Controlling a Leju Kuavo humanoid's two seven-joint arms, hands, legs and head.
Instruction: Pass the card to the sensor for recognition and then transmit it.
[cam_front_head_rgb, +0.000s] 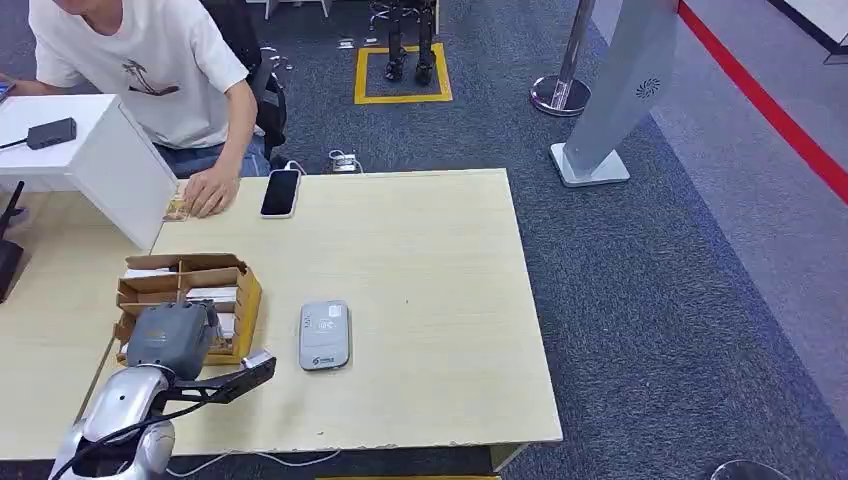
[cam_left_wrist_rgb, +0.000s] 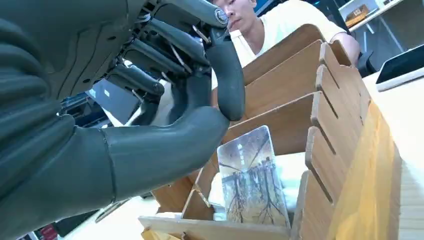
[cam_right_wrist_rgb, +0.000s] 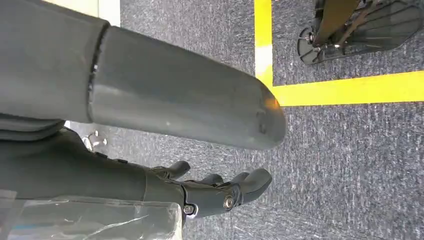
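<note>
Item one: our left hand (cam_front_head_rgb: 172, 338), set over the near end of the wooden divider box (cam_front_head_rgb: 243, 290) at about 8 o'clock on the table (cam_front_head_rgb: 430, 250). In the left wrist view its fingers (cam_left_wrist_rgb: 227, 75) are curled together just above the box, gripping nothing.

Item two: the card (cam_left_wrist_rgb: 252, 185), printed with a tree picture, standing tilted in a near compartment of the box, below the thumb (cam_left_wrist_rgb: 165, 145) and apart from it.

Item three: the sensor (cam_front_head_rgb: 325, 335), a grey flat unit lying on the table just at 3 o'clock of the box.

Item four: our right hand (cam_right_wrist_rgb: 220, 192), hanging above blue carpet with a yellow floor line (cam_right_wrist_rgb: 345, 87); fingers loosely curled, apart, empty.

Item five: a person in a white shirt (cam_front_head_rgb: 140, 60) at 11 o'clock, hand (cam_front_head_rgb: 210, 190) resting on the table edge beside a black phone (cam_front_head_rgb: 281, 192).
</note>
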